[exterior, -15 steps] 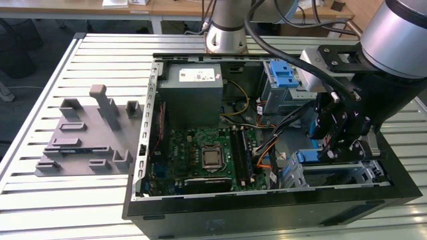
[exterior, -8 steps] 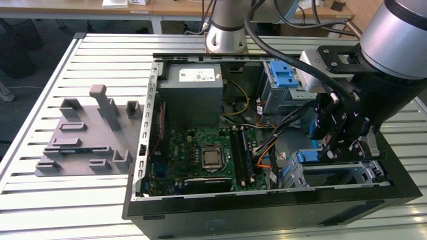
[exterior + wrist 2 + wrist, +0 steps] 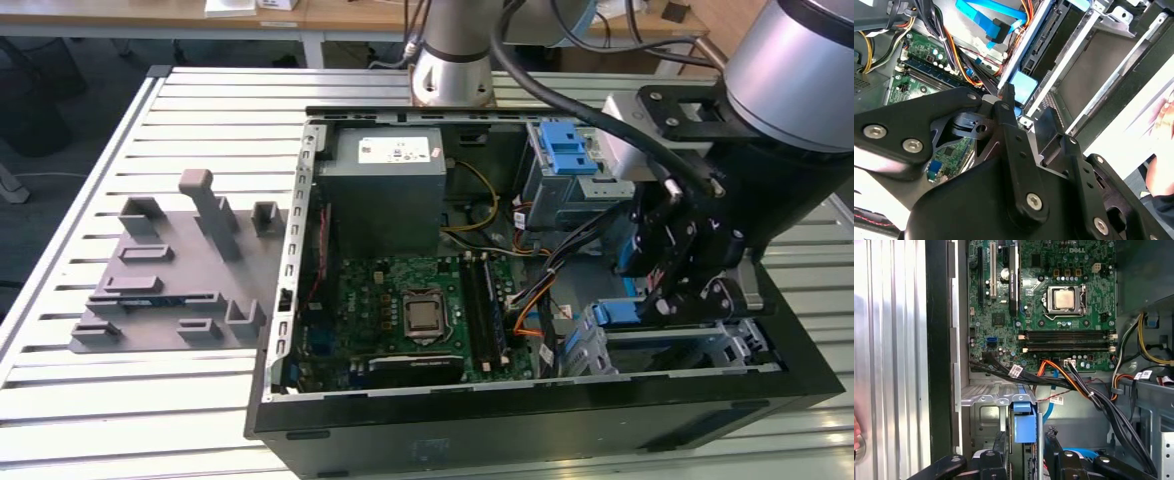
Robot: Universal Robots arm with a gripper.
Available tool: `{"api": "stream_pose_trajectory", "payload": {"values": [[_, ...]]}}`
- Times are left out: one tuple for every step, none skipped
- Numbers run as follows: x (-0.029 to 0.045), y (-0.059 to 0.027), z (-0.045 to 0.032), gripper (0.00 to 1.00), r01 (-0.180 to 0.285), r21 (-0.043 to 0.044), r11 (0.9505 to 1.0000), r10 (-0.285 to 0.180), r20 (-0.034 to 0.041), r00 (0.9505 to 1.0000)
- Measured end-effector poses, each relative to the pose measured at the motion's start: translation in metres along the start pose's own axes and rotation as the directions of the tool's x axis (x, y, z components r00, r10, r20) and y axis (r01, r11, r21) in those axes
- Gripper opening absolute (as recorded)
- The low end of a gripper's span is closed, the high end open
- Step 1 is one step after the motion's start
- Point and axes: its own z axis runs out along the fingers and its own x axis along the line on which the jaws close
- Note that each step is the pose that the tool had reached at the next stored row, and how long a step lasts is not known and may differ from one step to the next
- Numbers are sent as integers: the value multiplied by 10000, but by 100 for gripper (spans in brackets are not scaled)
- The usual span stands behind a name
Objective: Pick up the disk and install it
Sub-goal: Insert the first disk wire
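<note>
Claw (image 3: 1025,435) spread, straddling disk (image 3: 1024,415) w/ blue rail, upright in drive cage (image 3: 985,399), exterior view's near right of PC case (image 3: 534,420).

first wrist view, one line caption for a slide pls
Gripper at the metal drive cage by a blue plastic part, motherboard and cables beyond

The gripper (image 3: 678,300) hangs at the top of the open case (image 3: 534,425), its jaws in the drive cage (image 3: 731,345) with a blue rail (image 3: 621,312) just beside them, the motherboard (image 3: 367,285) near, the power supply (image 3: 387,170) farther off, and a grey fixture (image 3: 167,275) well apart on the table (image 3: 120,420).
</note>
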Motion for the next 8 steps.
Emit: {"api": "stream_pose_trajectory", "payload": {"values": [[0,0,-12,44,0,0,10000,0,1,10000],[-1,0,-23,44,0,0,10000,0,0,10000],[-1,0,-32,44,0,0,10000,0,1,10000],[-1,0,-41,44,0,0,10000,0,1,10000],[-1,0,-50,44,0,-1,10000,0,1,10000],[-1,-1,-56,44,-2,-1,10000,2,2,10000],[-1,-4,-59,44,-2,-4,10000,2,3,10000],[-1,-9,-61,44,0,-7,10000,0,3,10000]]}}
